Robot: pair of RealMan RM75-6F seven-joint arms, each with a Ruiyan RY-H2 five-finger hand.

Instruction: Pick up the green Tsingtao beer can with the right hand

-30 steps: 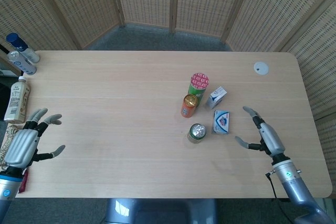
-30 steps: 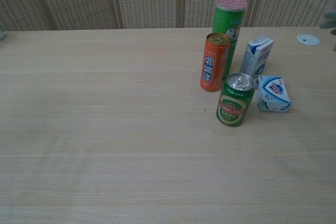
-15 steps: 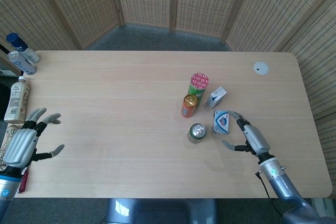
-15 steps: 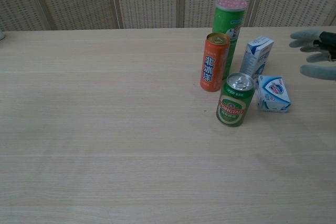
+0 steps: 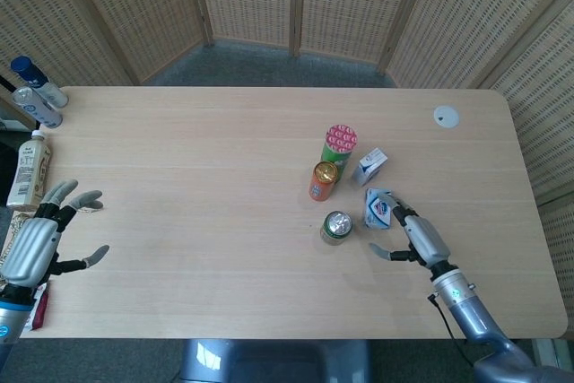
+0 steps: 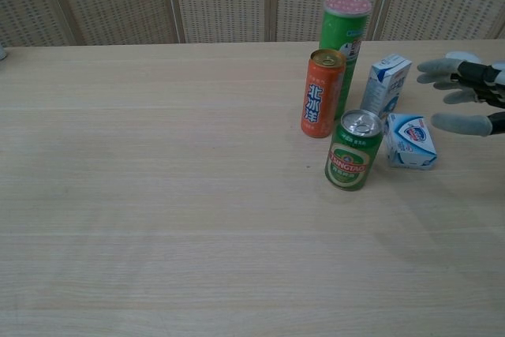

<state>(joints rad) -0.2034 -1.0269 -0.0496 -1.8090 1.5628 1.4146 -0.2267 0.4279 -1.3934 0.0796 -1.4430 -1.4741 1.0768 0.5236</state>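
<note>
Right hand (image 5: 414, 235) is hovering with fingers spread, holding nothing, just right of the green Tsingtao can (image 5: 336, 227), which is standing upright near the orange can (image 5: 323, 180) and blue-white box (image 5: 378, 210). Left hand (image 5: 40, 241) is spread at the table's left edge.

Your right hand (image 5: 414, 236) is empty, fingers spread apart and pointing toward the table's middle, thumb held apart below them; its forearm runs back to the lower right corner. In the chest view only its fingertips (image 6: 439, 68) enter from the right edge. Your left hand (image 5: 38, 244) sits at the left edge, fingers splayed, holding nothing.
</note>
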